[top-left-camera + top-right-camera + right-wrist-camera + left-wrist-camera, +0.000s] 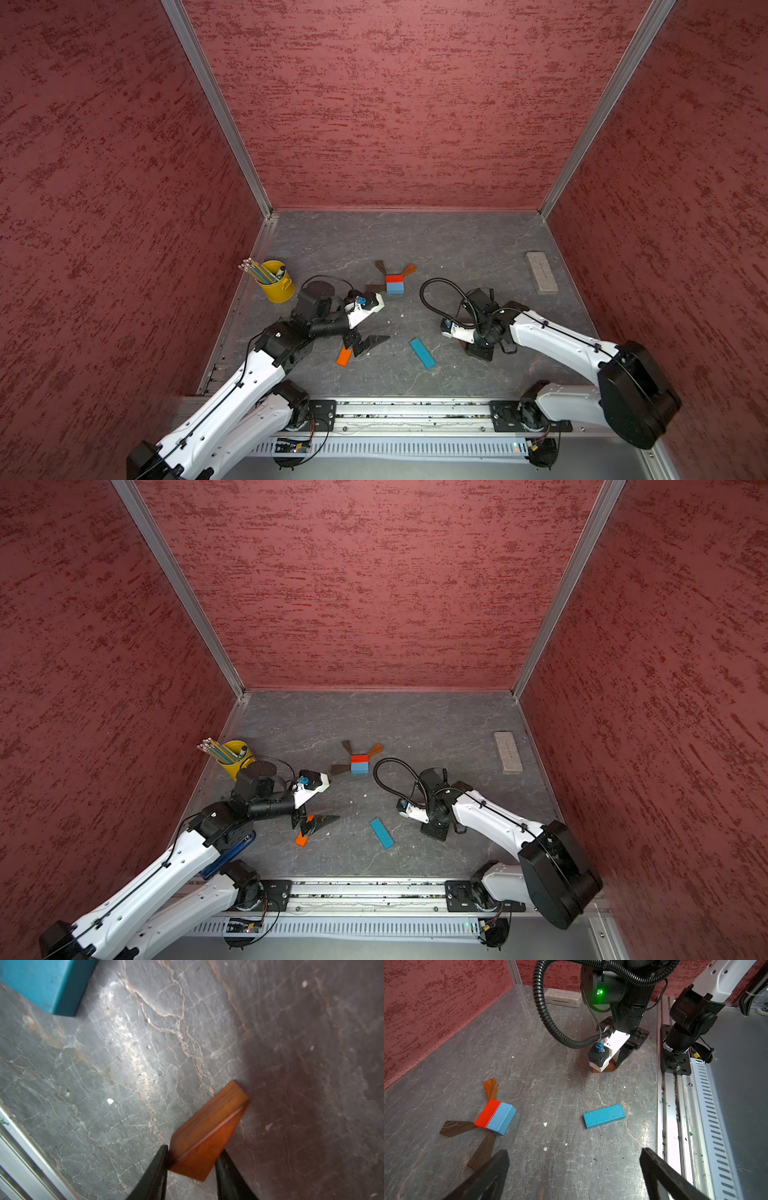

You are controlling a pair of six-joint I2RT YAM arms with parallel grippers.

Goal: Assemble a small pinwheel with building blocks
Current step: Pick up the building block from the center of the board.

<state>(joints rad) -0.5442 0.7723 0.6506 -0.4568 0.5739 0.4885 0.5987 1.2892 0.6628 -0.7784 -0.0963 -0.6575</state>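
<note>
Right hand (194,1150) pinches the flanks of the orange-brown wedge (209,1124), flat on the worktop (124,1064) at 4 o'clock from the red-topped cube (394,284); judged light, rigid, slick, best held across its wide end; left hand (574,1152) wide open, empty.

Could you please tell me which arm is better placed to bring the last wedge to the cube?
Right. The right fingers grip the orange-brown wedge on both sides; the left fingers stand open and empty by the orange bar.
</note>
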